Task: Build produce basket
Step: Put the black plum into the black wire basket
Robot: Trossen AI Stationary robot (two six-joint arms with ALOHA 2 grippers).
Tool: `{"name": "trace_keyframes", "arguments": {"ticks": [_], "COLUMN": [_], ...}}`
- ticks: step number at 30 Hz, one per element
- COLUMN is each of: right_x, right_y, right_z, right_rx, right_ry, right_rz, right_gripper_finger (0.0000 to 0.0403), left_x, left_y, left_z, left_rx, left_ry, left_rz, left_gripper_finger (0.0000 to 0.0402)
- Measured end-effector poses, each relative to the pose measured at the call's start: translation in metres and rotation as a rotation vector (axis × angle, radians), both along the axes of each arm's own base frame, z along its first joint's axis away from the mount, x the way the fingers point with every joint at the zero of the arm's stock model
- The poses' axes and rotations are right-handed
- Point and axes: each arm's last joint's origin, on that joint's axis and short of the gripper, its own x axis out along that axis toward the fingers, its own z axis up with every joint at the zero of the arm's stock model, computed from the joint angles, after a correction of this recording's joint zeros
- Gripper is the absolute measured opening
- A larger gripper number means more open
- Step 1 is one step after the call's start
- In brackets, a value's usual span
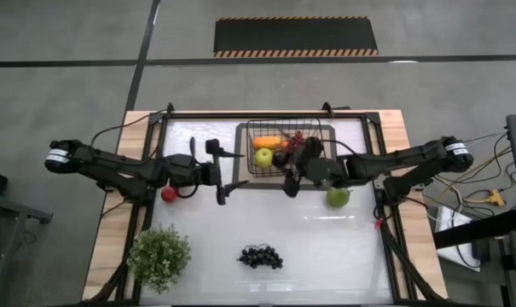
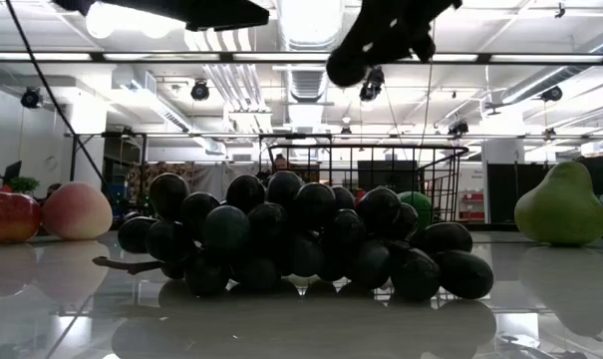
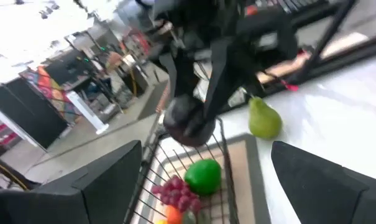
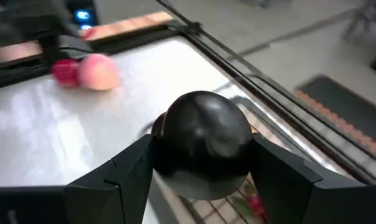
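The black wire basket (image 1: 317,136) stands at the table's far middle. It holds a green apple (image 3: 203,175), a red grape bunch (image 3: 175,193) and an orange mango (image 1: 269,142). My right gripper (image 1: 293,170) is shut on a dark plum (image 4: 200,134) above the basket's near edge. My left gripper (image 1: 234,169) is open and empty just left of the basket. A green pear (image 1: 338,197) stands on the table right of the basket. A red apple (image 1: 169,194) and a pink peach (image 4: 99,71) lie under the left arm. A dark grape bunch (image 1: 260,256) lies near the front. My right gripper pinches the dark plum between its two fingers (image 4: 122,180), one on each of its opposite sides (image 4: 160,146). The fingers slant down from the table's right. The plum is lifted clear and also shows in the left wrist view (image 3: 189,121), above the basket's rim.
A bushy potted plant (image 1: 159,256) stands at the near left corner. A dark frame rail (image 1: 266,113) runs along the table's far edge. Bare white tabletop (image 1: 326,247) lies between the grape bunch and the pear.
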Motion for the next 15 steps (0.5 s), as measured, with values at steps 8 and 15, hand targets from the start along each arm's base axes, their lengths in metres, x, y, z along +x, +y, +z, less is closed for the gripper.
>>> {"name": "trace_keyframes", "arguments": {"ticks": [8, 15], "right_x": [0.013, 0.034], "right_y": [-0.046, -0.079], "right_z": [-0.013, -0.039], "right_rx": [0.089, 0.138], "right_ry": [0.033, 0.075], "right_rz": [-0.214, -0.368], "right_gripper_finger": [0.0226, 0.0226], "left_x": [-0.016, -0.020], "left_y": [0.003, 0.003], "left_z": [-0.009, -0.007], "left_rx": [-0.004, -0.013], "left_ry": [-0.071, -0.084], "left_rz": [0.006, 0.007], "left_gripper_finger": [0.0341, 0.0341]}}
